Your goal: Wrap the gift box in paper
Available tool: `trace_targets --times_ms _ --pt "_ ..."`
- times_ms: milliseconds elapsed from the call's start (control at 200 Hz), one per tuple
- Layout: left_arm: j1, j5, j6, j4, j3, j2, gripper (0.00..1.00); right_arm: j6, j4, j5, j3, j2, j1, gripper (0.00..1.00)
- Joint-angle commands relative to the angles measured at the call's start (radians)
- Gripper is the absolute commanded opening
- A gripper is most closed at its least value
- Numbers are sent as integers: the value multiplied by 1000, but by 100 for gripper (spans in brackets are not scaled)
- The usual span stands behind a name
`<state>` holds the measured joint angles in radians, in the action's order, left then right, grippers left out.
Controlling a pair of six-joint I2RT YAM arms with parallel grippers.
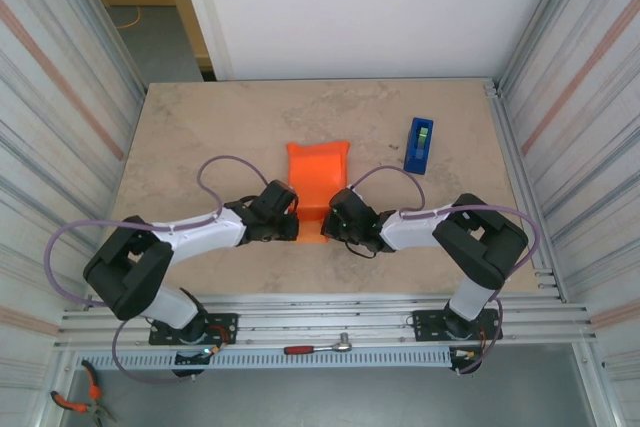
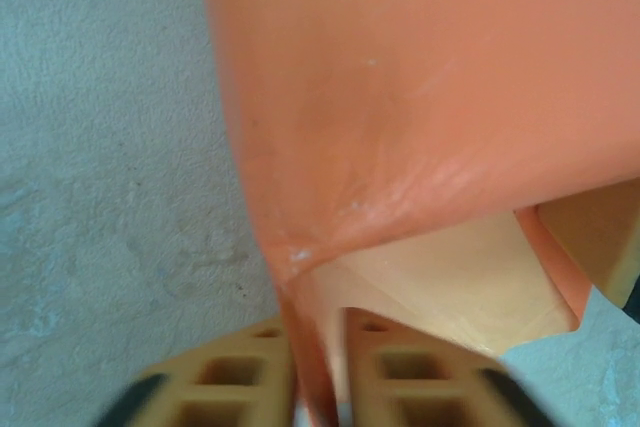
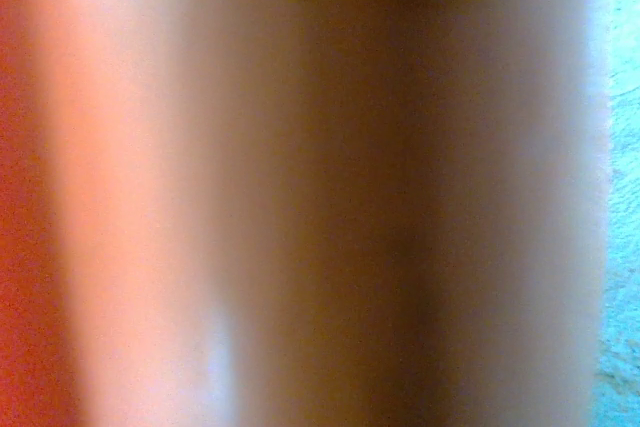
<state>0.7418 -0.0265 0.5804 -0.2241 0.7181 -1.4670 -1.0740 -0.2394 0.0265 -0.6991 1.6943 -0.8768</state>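
Risk: paper (image 1: 318, 172), tented at centre of surface (image 1: 200, 137) (gift box hidden, presumably beneath), has left pincer slightly open around its left edge, right pincer (image 1: 336, 219) closed at the right edge, so uneven pulling could tear or skew it.

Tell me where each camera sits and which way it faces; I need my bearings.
Top external: above and behind the arm bases, looking down on the table; both arms show, left gripper and right gripper meeting at the paper.
Left wrist: on the left arm, facing along its fingers, which are slightly open around the paper's folded edge.
Right wrist: on the right arm, hard against the paper, blurred; table sliver at right.
Shared: the orange paper, in all three.
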Motion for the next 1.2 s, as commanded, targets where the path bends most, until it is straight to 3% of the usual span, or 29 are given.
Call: trace_targets --times_ms 0,75,241,391,837,1057,1198 --pt "6 -37 -4 -61 22 65 43 -24 30 1 18 15 -7 0" --pt "7 -55 17 -80 5 100 53 -24 29 1 18 14 -7 0" --pt "10 -69 50 -92 -38 143 53 -25 28 1 20 14 -7 0" --pt "11 -45 55 -63 -63 145 43 -25 31 1 18 13 -7 0" --pt "24 -26 51 -19 -64 81 31 -26 32 4 21 13 -7 0" --pt "27 -15 44 -4 -48 54 0 -25 30 5 20 13 -7 0" --pt "28 0 39 -4 -20 65 0 -26 31 5 21 11 -7 0"
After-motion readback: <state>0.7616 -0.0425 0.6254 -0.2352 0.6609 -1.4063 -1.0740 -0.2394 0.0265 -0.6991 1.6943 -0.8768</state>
